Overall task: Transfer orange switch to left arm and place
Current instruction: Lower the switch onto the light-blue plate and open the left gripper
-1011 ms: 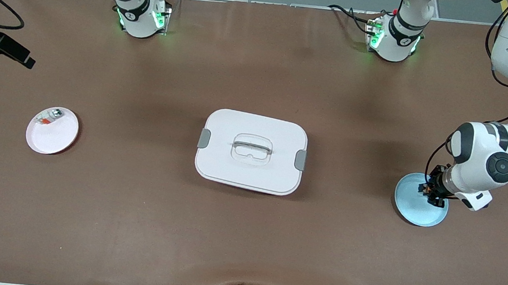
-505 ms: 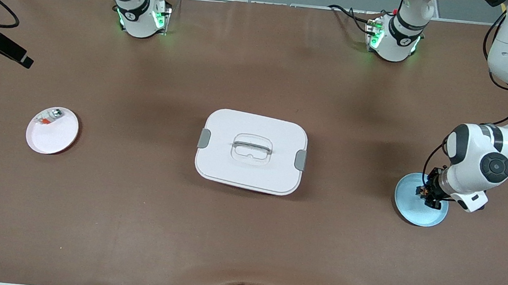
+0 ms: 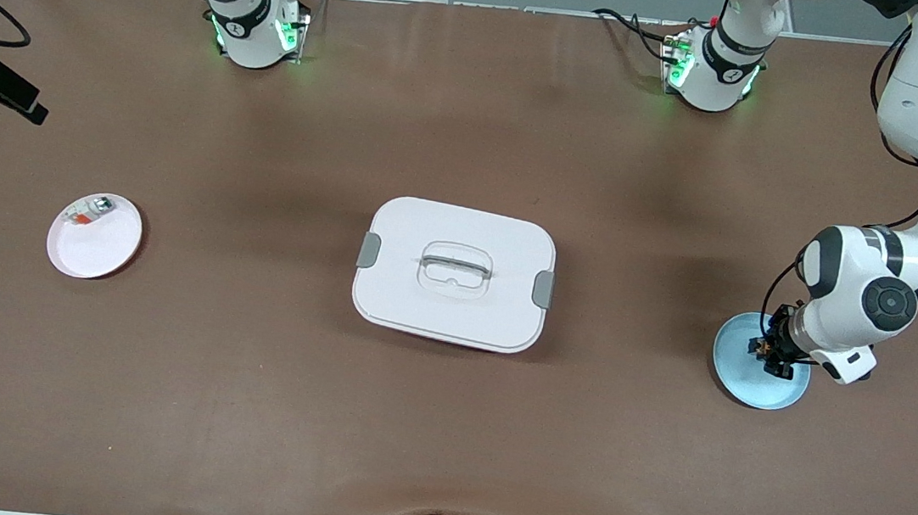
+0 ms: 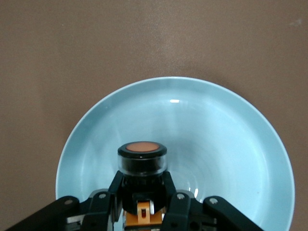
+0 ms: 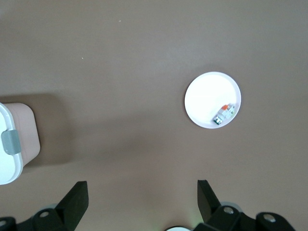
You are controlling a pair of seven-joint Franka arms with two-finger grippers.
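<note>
The orange switch (image 4: pixel 142 156), a black cylinder with a round orange face, is held in my left gripper (image 4: pixel 142 187), whose fingers are shut on its body. It hangs just over the blue plate (image 4: pixel 216 134). In the front view the left gripper (image 3: pixel 774 355) is over that blue plate (image 3: pixel 744 383) at the left arm's end of the table. The white box (image 3: pixel 512 242) stands at the table's middle. My right gripper (image 5: pixel 142 192) is open and empty, high over the table between the box (image 5: pixel 9 159) and the pink plate (image 5: pixel 204 91).
The pink plate (image 3: pixel 101 250) lies at the right arm's end of the table with a small silver-and-clear part (image 3: pixel 88 212) on it, which also shows in the right wrist view (image 5: pixel 224 113). Bare brown tabletop surrounds the box.
The left arm has shifted a little, carrying the gripper and switch slightly toward the box over the blue plate. The black part at the right arm's edge of the front view has drifted outward.
</note>
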